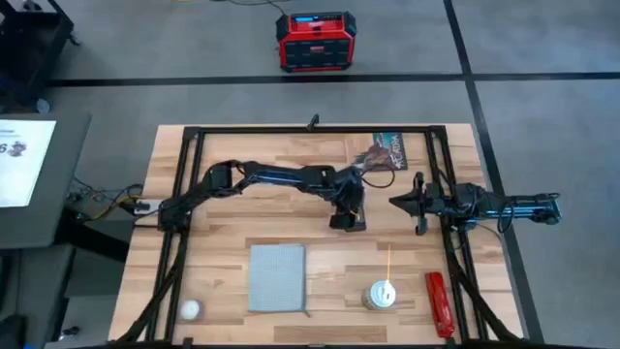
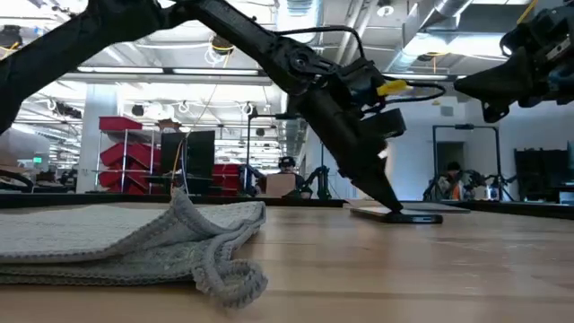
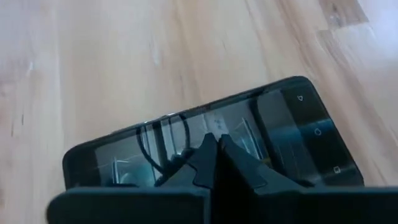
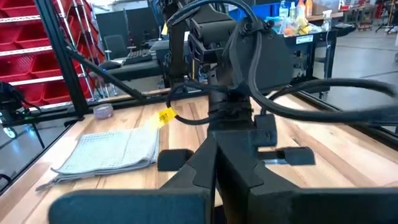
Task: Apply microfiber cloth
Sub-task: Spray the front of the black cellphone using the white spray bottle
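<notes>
Left end effector (image 1: 349, 221) fingers together, tip on phone (image 1: 351, 224); microfiber cloth (image 1: 277, 277) well apart toward front-left, long axis front-to-back, nearer left arm.

Light wooden tabletop (image 1: 232, 218) carries: a black flat phone (image 1: 350, 222) near centre; a dark printed booklet (image 1: 387, 150) at the far edge; a small round tin (image 1: 380, 296), red oblong tool (image 1: 439, 303) and short white cylinder (image 1: 190, 309) along the near edge. A red-and-black box (image 1: 313, 42) stands on the floor beyond.
</notes>
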Tool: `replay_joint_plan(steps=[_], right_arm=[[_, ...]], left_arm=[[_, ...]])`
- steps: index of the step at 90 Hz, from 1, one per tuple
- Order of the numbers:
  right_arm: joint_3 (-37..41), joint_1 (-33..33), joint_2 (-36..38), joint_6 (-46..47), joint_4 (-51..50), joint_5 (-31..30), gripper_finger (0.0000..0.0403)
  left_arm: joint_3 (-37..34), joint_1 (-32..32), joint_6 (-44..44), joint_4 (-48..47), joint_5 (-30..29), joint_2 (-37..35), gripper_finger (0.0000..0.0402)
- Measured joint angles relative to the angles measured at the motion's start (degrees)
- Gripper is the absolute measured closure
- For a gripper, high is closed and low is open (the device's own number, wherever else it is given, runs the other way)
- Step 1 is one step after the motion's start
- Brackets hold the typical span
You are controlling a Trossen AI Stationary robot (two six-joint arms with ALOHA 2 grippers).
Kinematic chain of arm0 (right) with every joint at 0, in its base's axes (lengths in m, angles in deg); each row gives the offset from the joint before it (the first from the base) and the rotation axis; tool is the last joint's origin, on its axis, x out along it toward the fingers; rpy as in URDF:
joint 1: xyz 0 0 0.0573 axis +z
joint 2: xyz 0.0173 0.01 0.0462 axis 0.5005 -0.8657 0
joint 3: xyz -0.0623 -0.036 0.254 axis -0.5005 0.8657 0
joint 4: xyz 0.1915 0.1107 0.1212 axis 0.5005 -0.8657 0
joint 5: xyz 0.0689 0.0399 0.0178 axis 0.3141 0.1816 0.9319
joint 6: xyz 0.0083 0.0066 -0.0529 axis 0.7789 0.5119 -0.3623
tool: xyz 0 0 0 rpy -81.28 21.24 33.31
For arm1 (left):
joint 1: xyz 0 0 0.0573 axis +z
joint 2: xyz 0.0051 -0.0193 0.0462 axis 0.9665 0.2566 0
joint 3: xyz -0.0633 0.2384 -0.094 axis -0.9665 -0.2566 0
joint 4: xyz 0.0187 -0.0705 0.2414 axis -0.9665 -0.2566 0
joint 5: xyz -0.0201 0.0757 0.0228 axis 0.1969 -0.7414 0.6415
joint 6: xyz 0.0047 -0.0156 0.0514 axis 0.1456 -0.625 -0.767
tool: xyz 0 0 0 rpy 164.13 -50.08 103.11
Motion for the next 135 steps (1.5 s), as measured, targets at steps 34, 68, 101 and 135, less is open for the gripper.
replay_joint_plan(steps=[34,68,101,135], right_arm=[[0.0,0.0,0.0,-0.1,0.2,-0.1,0.0403],[1.7,-0.6,-4.0,2.6,4.6,-0.6,0.0403],[-3.7,-0.4,-25.3,-1.2,5.1,-9.5,0.0403],[-17.4,-0.4,-45.5,-4.1,-3.8,-14.2,0.0403]], left_arm=[[-32.9,1.2,10.3,23.2,0.0,-24.1,0.0402],[-53.8,0.6,30.6,31.9,5.8,-43.4,0.0402],[-69.1,-2.5,62.3,69.2,3.1,-33.9,0.0395],[-65.6,0.9,75.5,71.4,3.2,-26.4,0.0293]])
